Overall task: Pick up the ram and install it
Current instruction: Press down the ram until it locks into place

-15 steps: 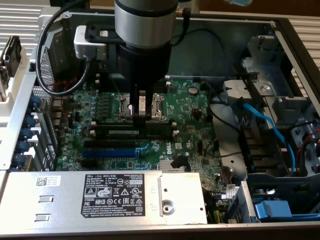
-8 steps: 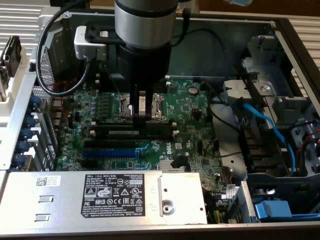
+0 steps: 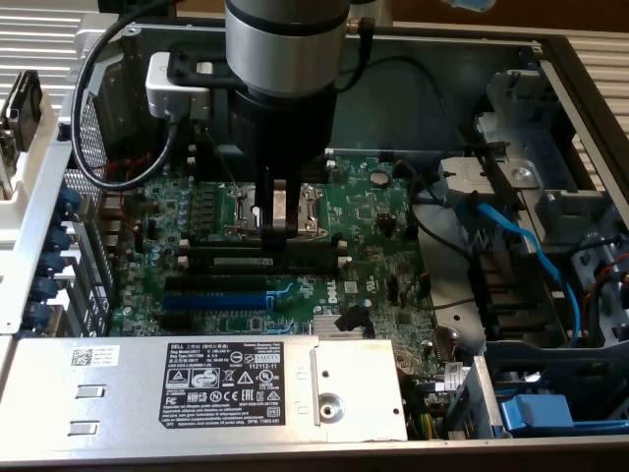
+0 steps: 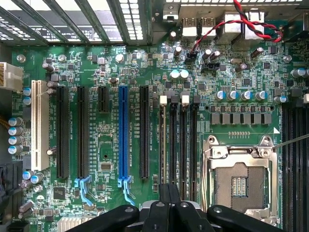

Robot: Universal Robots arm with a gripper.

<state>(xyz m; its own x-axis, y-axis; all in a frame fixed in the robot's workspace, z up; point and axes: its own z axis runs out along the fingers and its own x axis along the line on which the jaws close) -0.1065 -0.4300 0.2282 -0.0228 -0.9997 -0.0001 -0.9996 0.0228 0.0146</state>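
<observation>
Jaws are closed; in the wrist view the two fingertips (image 4: 164,195) sit pressed together with nothing visible between them

gripper (image 3: 279,236) hangs straight down from the arm over the black memory slots (image 3: 265,254), tips right at slot level, just in front of the CPU socket (image 3: 316,208). We can't tell whether the tips actually touch anything there

the ram (image 3: 244,263) lies along the memory slots, dark stick with a white label strip, running parallel to them. It's just on the near side of the jaw tips and reaches out towards the exterior view's left. It looks level with the slots; we can't tell whether it's fully seated or just resting in place

From the wrist, the gripper (image 4: 169,192) is over one end of the memory slots (image 4: 177,140): four long black slots side by side, two with white end clips (image 4: 163,100). The open CPU socket (image 4: 240,181) is right beside them

Rest of the board:
- blue expansion slot (image 3: 214,297) sits nearer the camera than the ram, and in the wrist view it (image 4: 123,130) stands among long black slots
- white slot (image 4: 39,125) at the far edge of that row
- red and black twisted wires (image 4: 251,21) near the rear ports
- power supply (image 3: 221,388) with its black label covers the near edge of the case
- blue cable (image 3: 531,246) runs through the drive bay at the exterior view's right
</observation>
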